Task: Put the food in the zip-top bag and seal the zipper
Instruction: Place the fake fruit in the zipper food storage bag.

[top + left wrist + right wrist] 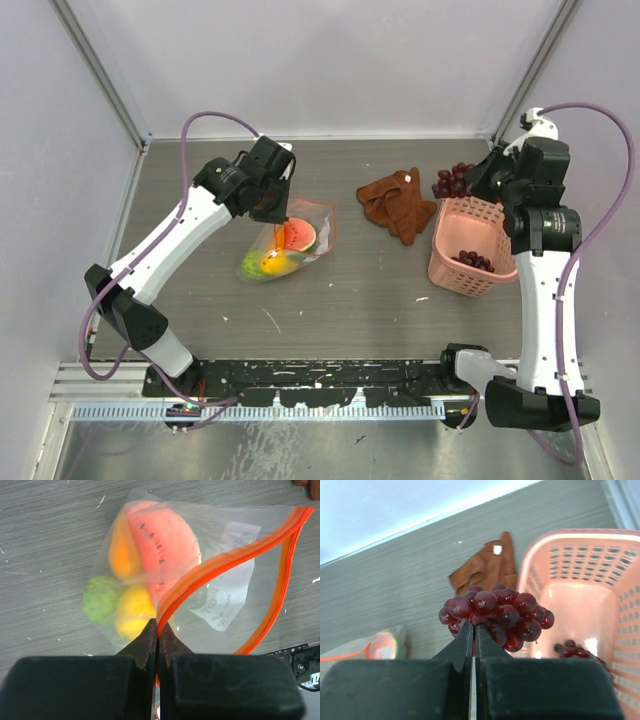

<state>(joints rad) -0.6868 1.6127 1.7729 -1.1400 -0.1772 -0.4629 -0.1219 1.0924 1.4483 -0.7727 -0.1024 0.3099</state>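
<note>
Four fruits [160,540] in bag [235,537]; two grape bunches [495,612]

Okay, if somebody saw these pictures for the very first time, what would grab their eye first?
Probably the dark grape bunch pinched in the right gripper, near the far-left corner of the pink basket. Next comes the clear zip-top bag left of centre, with a red watermelon slice showing inside and the left gripper clamped on its orange zipper.
</note>
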